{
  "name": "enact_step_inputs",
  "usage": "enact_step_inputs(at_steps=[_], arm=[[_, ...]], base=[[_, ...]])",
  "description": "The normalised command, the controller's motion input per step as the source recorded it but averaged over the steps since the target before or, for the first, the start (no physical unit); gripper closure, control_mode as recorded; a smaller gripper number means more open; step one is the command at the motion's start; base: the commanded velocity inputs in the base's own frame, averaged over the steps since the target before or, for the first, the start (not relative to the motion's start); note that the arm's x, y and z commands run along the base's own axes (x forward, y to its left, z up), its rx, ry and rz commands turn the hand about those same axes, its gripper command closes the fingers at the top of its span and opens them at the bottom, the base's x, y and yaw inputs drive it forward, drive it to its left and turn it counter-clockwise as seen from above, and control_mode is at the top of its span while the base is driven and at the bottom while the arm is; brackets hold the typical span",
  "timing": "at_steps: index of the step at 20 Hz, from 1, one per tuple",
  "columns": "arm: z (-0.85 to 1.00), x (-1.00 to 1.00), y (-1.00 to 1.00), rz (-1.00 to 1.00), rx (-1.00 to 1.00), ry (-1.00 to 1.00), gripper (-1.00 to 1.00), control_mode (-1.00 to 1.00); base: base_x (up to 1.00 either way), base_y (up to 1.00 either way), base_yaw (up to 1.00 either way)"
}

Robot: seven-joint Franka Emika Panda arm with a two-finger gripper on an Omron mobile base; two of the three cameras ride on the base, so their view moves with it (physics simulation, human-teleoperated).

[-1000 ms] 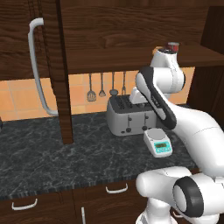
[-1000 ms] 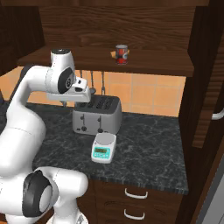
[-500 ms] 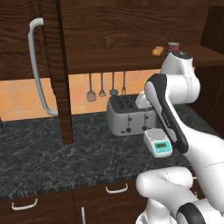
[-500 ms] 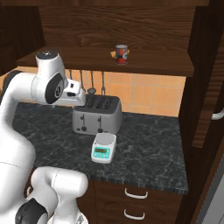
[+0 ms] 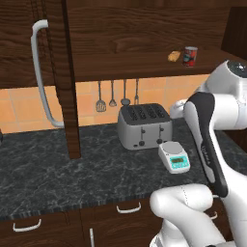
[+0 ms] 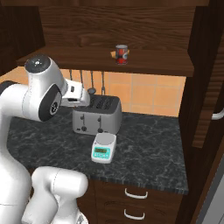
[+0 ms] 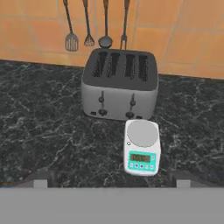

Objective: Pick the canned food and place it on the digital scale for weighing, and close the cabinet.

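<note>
The canned food (image 5: 190,56) (image 6: 121,54), a red can with a silver top, stands on the shelf of the open cabinet (image 5: 144,65). The cabinet's doors (image 5: 62,77) (image 6: 210,74) stand swung out at both sides. The digital scale (image 5: 174,157) (image 6: 103,148) (image 7: 142,146) sits on the dark counter in front of the toaster, its plate bare. My gripper (image 7: 111,179) hangs above the counter and looks down at scale and toaster. Its fingertips (image 7: 41,178) stand wide apart, open, with nothing between them. It is well below the can.
A grey four-slot toaster (image 5: 144,125) (image 7: 120,85) stands behind the scale. Utensils (image 7: 87,26) hang on the tiled wall. A small tan lump (image 5: 174,56) lies left of the can. Long silver handles (image 5: 41,72) (image 6: 217,114) stick out from the doors. Drawers (image 6: 135,192) run below the counter.
My arm has drawn back from the shelf toward the base and its elbow now sits nearer the cameras. Can, scale and doors have not moved.
</note>
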Motion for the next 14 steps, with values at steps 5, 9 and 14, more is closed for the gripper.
enact_step_inputs(at_steps=[5, 9, 14], arm=[[0.52, -0.03, -0.2, -0.07, 0.0, -0.22, -1.0, -1.0], [0.7, 0.0, -0.34, -0.09, 0.0, -0.06, -1.0, -1.0], [0.62, 0.01, -0.37, -0.07, 0.0, -0.01, -1.0, -1.0]], base=[[0.0, 0.0, 0.0], [0.0, 0.0, 0.0], [0.0, 0.0, 0.0]])
